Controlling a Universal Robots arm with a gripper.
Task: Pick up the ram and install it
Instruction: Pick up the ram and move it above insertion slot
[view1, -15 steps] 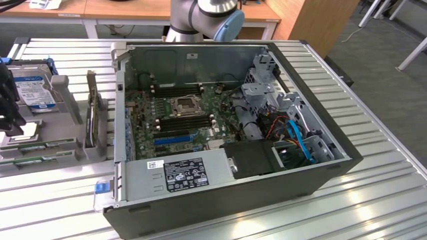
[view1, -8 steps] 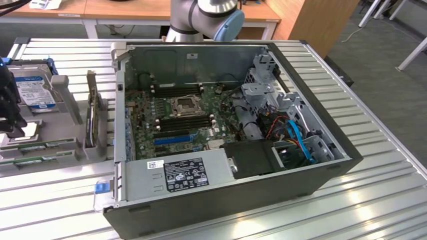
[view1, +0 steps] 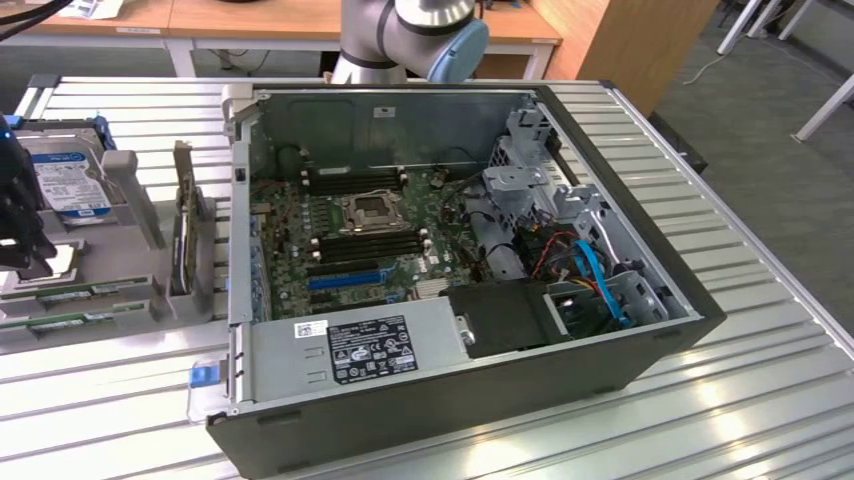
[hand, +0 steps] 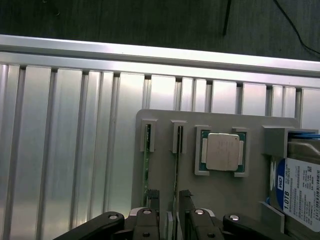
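Note:
Two green ram sticks stand on edge in a grey holder tray (hand: 220, 195). My gripper (hand: 169, 202) is low over the tray, and its black fingers (hand: 186, 200) sit close together on either side of one ram stick (hand: 176, 167), which still rests in its slot. The other ram stick (hand: 146, 162) runs just beside the fingers. In the exterior view my gripper (view1: 20, 235) is at the far left over the tray (view1: 134, 225), well away from the open computer case (view1: 467, 280). The motherboard's black memory slots (view1: 367, 240) lie inside it.
The tray also carries a processor chip (hand: 223, 151), a hard drive with a blue-and-white label (hand: 300, 192) and a dark expansion card standing on edge (view1: 187, 240). Everything rests on a slatted aluminium table (view1: 747, 400). Wooden desks stand behind it.

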